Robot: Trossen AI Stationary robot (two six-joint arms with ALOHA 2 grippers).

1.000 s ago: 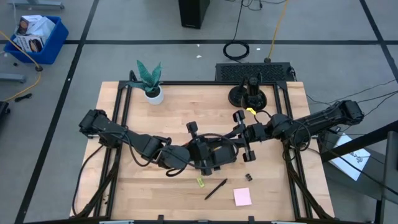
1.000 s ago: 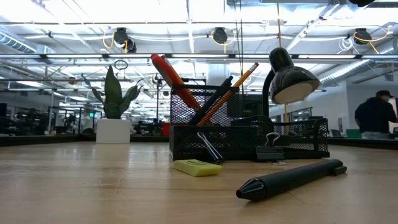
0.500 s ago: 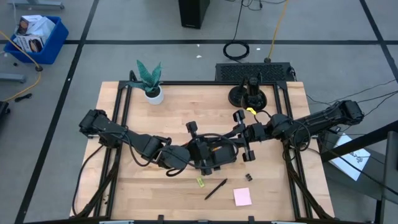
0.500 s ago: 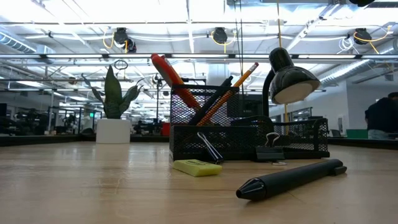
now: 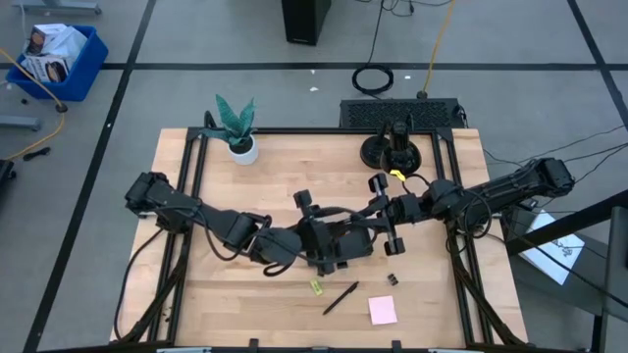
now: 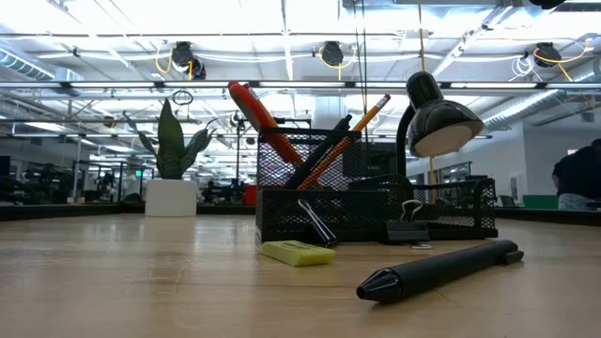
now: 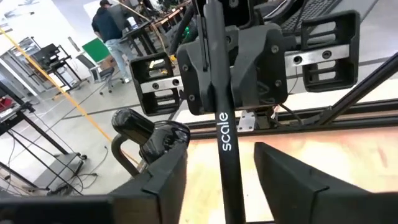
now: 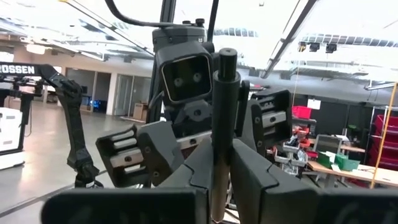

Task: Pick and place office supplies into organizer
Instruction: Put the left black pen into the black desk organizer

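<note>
Two hands meet over the middle of the surface [image 5: 196, 294], a slim black pen [image 7: 224, 134] running between them. The right hand [image 8: 219, 163] is clenched on the pen's barrel; the left hand [image 7: 217, 186] is released, its fingers standing clear on either side. The pen is judged light, stiff and smooth, likely to slip, and best gripped mid-barrel. Behind, the black mesh organizer [image 6: 376, 211] holds red-handled scissors [image 6: 263, 122] and an orange pencil [image 6: 362, 117]. Another pen [image 5: 340, 297] lies on the pale wood.
</note>
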